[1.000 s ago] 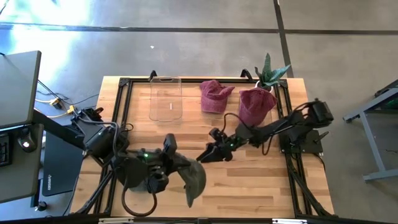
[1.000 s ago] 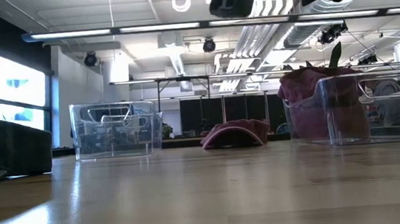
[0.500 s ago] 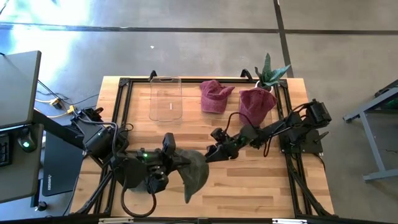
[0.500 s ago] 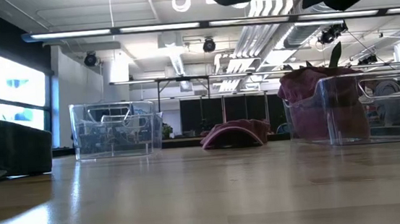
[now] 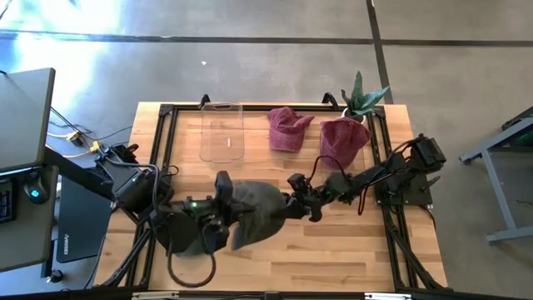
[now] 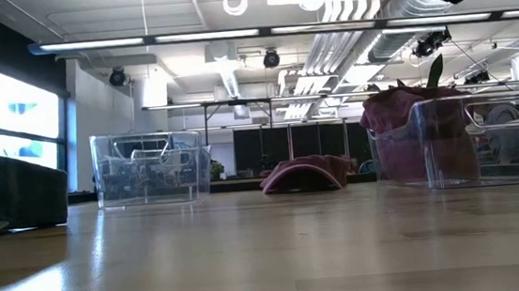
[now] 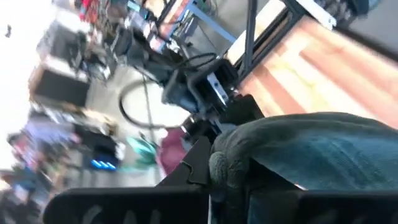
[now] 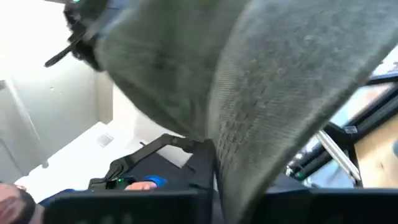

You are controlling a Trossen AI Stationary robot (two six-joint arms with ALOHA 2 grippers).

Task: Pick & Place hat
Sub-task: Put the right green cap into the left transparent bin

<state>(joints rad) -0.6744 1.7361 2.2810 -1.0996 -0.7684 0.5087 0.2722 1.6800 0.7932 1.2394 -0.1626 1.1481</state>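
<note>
Grey felt filled the lower right of what I could see past my left end effector (image 5: 226,210), which was clamped on one side of the grey hat (image 5: 256,211) and held it up off the bench (image 5: 350,250). From above, the hat hung between the two arms over the middle of the wood, lifted clear of the surface; the level camera showed another, dark grey hat resting on the boards at its left edge. My right end effector (image 5: 293,205) was at the hat's opposite edge, and in its own wrist camera the cloth ran right down between the fingers, so I took it to be pinched on the brim rather than merely beside it.

Further out, along the far edge, stood a clear bin (image 5: 221,133) with nothing of the hat's kind in it that I could make out. Just beside it a maroon hat (image 5: 287,128) lay loose on the wood, and a second maroon hat (image 5: 342,140) sat in another clear container near the potted plant (image 5: 361,97).

I judged the picking half done: the grey hat was off the bench and gripped at both sides. The placing was all still to do. The hat had not reached any bin, and I could not tell which container was meant for it, though the empty one looked likeliest.
</note>
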